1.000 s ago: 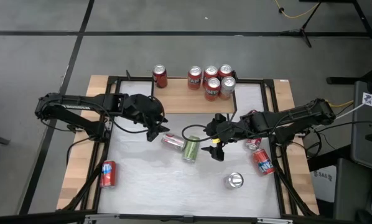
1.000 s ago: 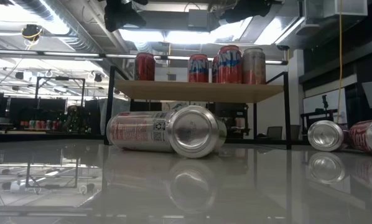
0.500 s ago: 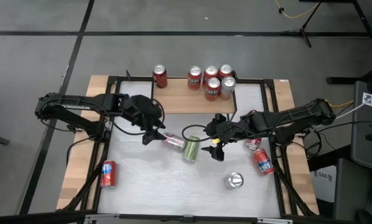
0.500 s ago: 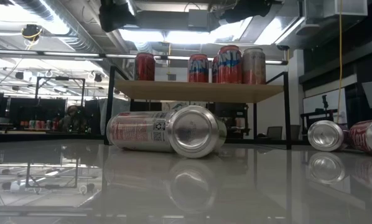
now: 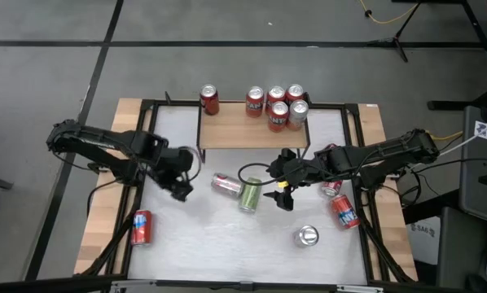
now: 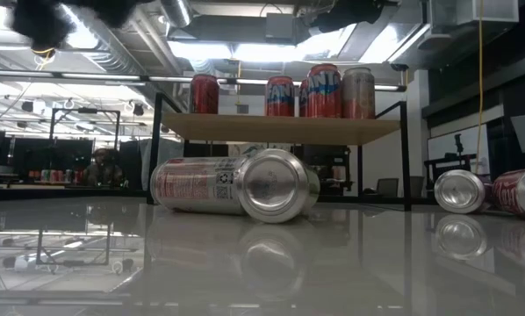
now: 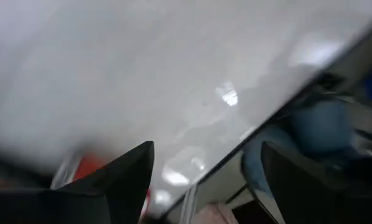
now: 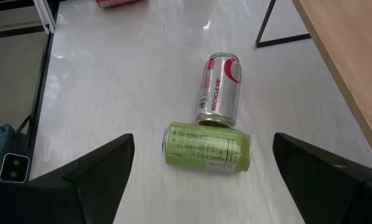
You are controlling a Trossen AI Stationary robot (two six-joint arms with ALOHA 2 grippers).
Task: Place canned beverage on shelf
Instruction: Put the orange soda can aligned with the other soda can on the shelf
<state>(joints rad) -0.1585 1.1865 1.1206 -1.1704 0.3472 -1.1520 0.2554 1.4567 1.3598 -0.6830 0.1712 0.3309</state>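
While a silver can [image 5: 307, 236] stands upright nearest the front edge of the white table [image 5: 227, 244], a red can [image 5: 141, 227] lies on its side near the left edge, and another red can [image 5: 345, 211] lies at the right with a further can [image 5: 331, 188] just behind it. Farther in, at the middle, a green can [image 8: 206, 147] lies on its side with its flank touching the end of a silver-and-red can [image 8: 219, 89], also lying down. The right gripper [image 5: 281, 186] hovers just beside the green can, its fingers [image 8: 93, 177] spread wide with nothing between them. The left gripper [image 5: 181, 184] hangs over the left part of the table, apart from the silver-and-red can; its fingers [image 7: 120, 183] stand apart and hold nothing, with only bare table and a blurred patch of red beyond them. At the far edge stands the shelf [image 5: 243, 134], its light-wood top on thin black legs. One red can [image 5: 209, 99] stands alone at its back left; five more cans [image 5: 278, 104] are clustered upright at its back right.
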